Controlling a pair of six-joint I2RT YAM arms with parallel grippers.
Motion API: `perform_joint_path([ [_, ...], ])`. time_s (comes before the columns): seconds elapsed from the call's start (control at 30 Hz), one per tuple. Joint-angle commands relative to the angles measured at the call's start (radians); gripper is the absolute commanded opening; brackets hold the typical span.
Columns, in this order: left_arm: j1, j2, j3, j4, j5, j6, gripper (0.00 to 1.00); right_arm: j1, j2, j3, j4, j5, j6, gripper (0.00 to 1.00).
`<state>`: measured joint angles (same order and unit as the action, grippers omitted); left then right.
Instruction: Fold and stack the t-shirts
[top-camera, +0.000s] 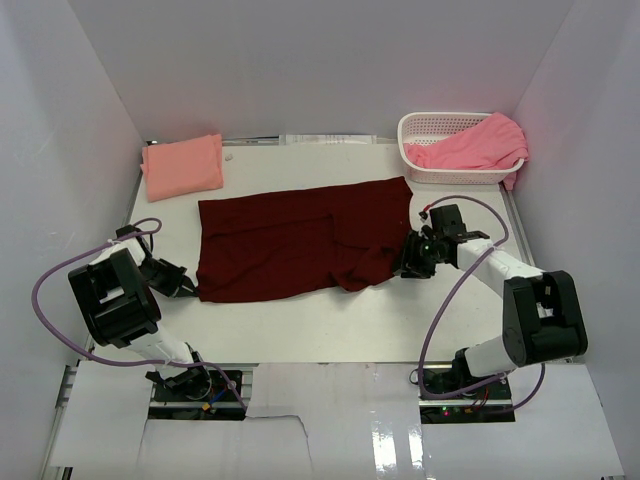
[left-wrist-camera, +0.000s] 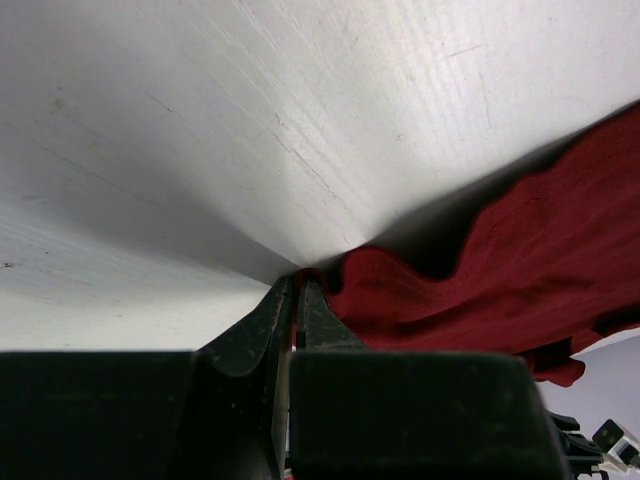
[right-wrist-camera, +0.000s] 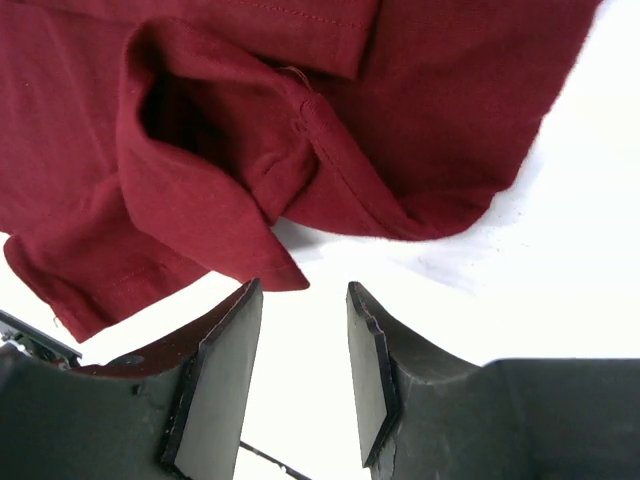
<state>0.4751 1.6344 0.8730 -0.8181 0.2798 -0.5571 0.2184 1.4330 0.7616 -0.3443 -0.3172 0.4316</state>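
Maroon t-shirt (top-camera: 300, 240) spread mid bench (top-camera: 330, 320), left hand (left-wrist-camera: 297, 290) pinched shut on its 8 o'clock corner (cloth barely visible between the tips), right hand (right-wrist-camera: 300, 300) parted, empty, at the 4 o'clock hem, pink t-shirt (top-camera: 470, 148) half hidden in basket (top-camera: 420, 125) at 1 o'clock

My left arm (top-camera: 112, 297), black-bodied with white links, is folded back on itself and reaches low toward the right. Its black two-finger left gripper (top-camera: 188, 288) has its jaws pinched almost together on the corner of the dark maroon cloth t-shirt (left-wrist-camera: 480, 290). My right arm (top-camera: 540, 315) stretches leftward from a bent elbow, wrist tilted down. My right gripper (right-wrist-camera: 300, 300) has its jaws parted, the flat pads (right-wrist-camera: 225, 380) facing each other with nothing between them.
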Motion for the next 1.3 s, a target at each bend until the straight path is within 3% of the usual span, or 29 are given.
perform_joint_path([
  [0.0, -0.003, 0.016, -0.028, 0.077, -0.059, 0.016, 0.01, 0.004, 0.027, -0.004, 0.044, -0.045, -0.016, 0.45],
  [0.33, -0.003, 0.021, -0.029, 0.076, -0.060, 0.017, 0.00, 0.004, 0.099, -0.041, 0.154, -0.108, 0.027, 0.44],
  [0.5, -0.003, 0.021, -0.028, 0.076, -0.062, 0.016, 0.00, 0.004, 0.106, -0.048, 0.179, -0.129, 0.042, 0.27],
  [0.83, -0.003, 0.019, -0.029, 0.077, -0.062, 0.016, 0.00, 0.004, 0.089, -0.041, 0.176, -0.138, 0.045, 0.17],
  [0.87, -0.003, 0.021, -0.028, 0.076, -0.062, 0.016, 0.00, 0.004, 0.087, -0.042, 0.176, -0.140, 0.045, 0.08],
  [1.07, -0.003, 0.018, -0.028, 0.076, -0.060, 0.016, 0.00, 0.004, 0.064, -0.039, 0.156, -0.141, 0.036, 0.08],
  [1.1, -0.003, 0.019, -0.029, 0.076, -0.060, 0.016, 0.00, 0.004, 0.061, -0.038, 0.151, -0.140, 0.033, 0.13],
  [1.13, -0.003, 0.019, -0.028, 0.077, -0.059, 0.017, 0.00, 0.004, 0.060, -0.036, 0.142, -0.131, 0.029, 0.24],
  [1.27, -0.003, 0.018, -0.028, 0.076, -0.057, 0.017, 0.00, 0.006, 0.044, -0.038, 0.116, -0.106, -0.001, 0.31],
])
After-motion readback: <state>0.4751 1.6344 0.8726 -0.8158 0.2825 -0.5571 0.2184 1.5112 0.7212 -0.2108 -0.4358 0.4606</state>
